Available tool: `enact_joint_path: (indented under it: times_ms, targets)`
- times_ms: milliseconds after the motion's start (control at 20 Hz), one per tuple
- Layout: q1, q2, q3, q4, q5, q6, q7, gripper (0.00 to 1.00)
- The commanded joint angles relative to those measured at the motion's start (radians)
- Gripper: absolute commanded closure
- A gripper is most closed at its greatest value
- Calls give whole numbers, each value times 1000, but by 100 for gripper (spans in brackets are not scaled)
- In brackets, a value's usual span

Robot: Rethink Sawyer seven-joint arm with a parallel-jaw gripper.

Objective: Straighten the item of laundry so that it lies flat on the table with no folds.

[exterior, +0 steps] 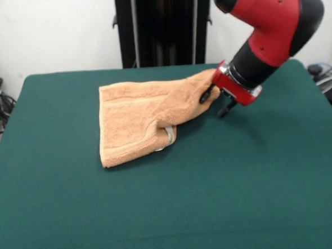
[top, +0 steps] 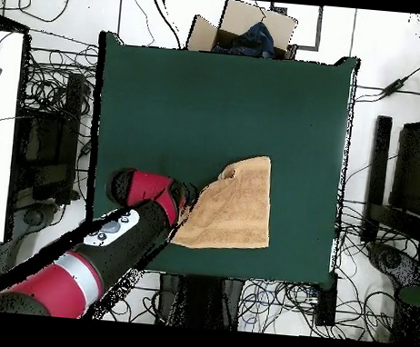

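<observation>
Bench felt lies bare nearest the camera. Beyond it the peach-orange towel is seen, still folded, a white care tag showing at its near edge. Its far right corner is at the open jaws of the gripper, so the cloth stretches leftward from them.
</observation>
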Motion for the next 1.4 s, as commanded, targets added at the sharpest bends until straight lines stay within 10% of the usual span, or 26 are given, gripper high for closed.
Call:
enact_joint_path:
  times_ms: [50, 1400]
  targets:
    - [11, 62, -23, -26, 17, 77, 296, 0]
    - [39, 20, -41, 251, -20, 3, 220, 0]
